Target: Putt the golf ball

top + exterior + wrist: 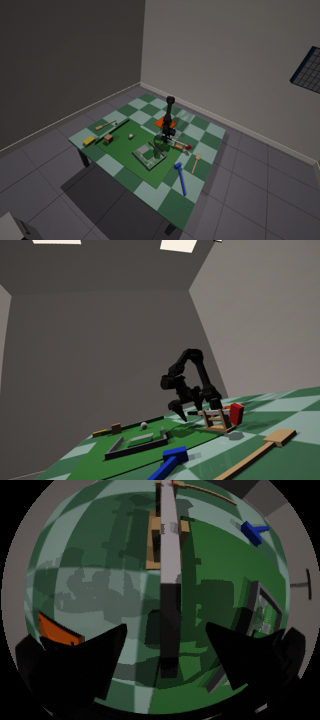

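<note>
So the gripper (188, 410) hangs wide open with nothing in it, fingers either side of the dark grip end of the red putter (219, 412), which lies across its little wooden stand (216, 422). The golf ball (143, 425) sits on the green mat (124, 152), well left of all that

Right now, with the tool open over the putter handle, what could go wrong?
1. The putter rests on a small wooden stand; a skewed descent could knock it off.
2. The tool straddles the dark grip end, far from the red head, so the lifted putter may tilt.
</note>
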You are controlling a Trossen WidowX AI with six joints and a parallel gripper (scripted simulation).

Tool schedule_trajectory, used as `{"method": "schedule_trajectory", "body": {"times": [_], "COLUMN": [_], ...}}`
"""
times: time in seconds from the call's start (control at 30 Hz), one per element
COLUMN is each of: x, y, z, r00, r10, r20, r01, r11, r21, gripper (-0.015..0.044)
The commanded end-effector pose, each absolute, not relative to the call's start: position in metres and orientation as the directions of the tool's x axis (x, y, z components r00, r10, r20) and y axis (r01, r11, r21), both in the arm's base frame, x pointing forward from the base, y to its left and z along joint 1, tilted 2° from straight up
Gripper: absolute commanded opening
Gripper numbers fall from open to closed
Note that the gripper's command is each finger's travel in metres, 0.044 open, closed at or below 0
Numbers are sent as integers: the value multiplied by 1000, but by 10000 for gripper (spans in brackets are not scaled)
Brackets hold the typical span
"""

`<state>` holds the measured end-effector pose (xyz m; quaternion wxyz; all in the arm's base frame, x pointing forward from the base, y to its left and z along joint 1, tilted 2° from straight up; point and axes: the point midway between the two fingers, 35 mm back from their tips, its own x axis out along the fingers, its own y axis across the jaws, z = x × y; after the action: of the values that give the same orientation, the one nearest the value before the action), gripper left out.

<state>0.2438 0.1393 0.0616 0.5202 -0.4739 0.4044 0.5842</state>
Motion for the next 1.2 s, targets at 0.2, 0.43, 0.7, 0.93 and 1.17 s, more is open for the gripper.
{"method": "schedule_trajectory", "body": {"times": [0.2,0.43,0.7,0.93,1.17], "x": [243,243,243,245,247], "y": [139,139,139,140,142], "z": [58,58,58,70,104], "r00": [-12,-12,-12,-12,-12], "r10": [224,224,224,224,224], "r20": [-975,-975,-975,-975,-975], "r01": [-991,-991,-991,-991,-991], "r11": [-131,-131,-131,-131,-131], "r21": [-18,-18,-18,-18,-17], "gripper": [335,151,0,0,0]}}
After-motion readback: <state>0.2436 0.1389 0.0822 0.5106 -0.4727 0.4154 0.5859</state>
